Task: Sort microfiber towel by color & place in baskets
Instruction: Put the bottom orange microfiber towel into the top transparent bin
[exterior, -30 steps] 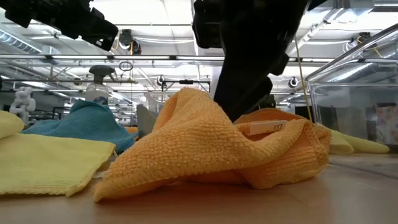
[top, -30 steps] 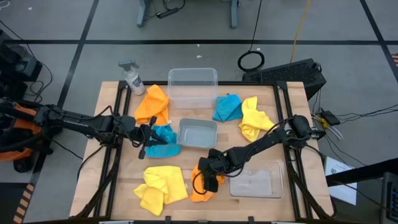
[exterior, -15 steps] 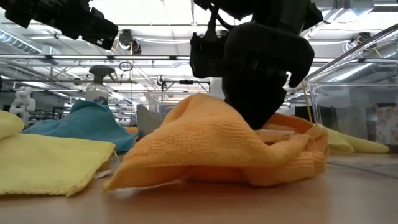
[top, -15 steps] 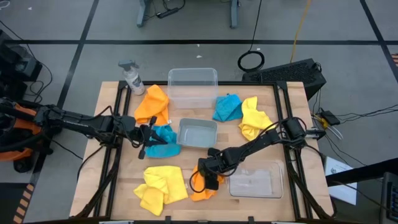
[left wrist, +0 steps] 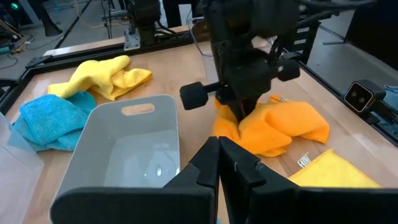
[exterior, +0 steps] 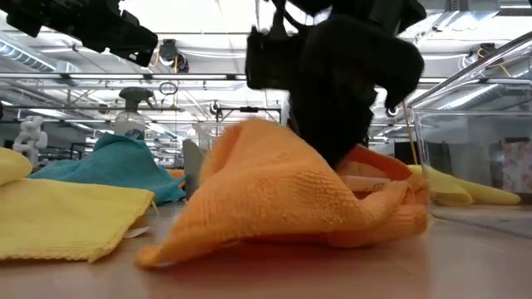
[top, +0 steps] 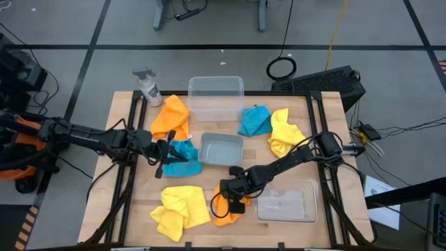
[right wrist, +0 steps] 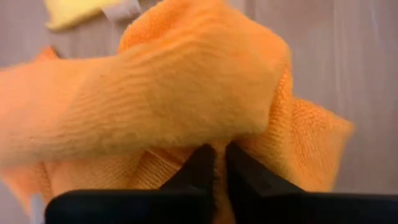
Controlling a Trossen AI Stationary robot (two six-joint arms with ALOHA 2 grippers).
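- Pinching a fold of the orange towel, the right gripper sits low at the front of the table, its fingers drawn together on the cloth, as the right wrist view shows.
- That orange towel is bunched into a peak under the gripper in the low view, its lower edge resting on the wood.
- Just beside it toward the right edge stands a clear basket; on its other side lies a yellow towel, close by.
- The left gripper waits over the turquoise towel at mid-table, fingers closed together on nothing, seen in its wrist view.
- The small greyish basket is next to that turquoise towel.
- Farther back are the second orange towel, a large clear basket, another turquoise towel and a second yellow towel.
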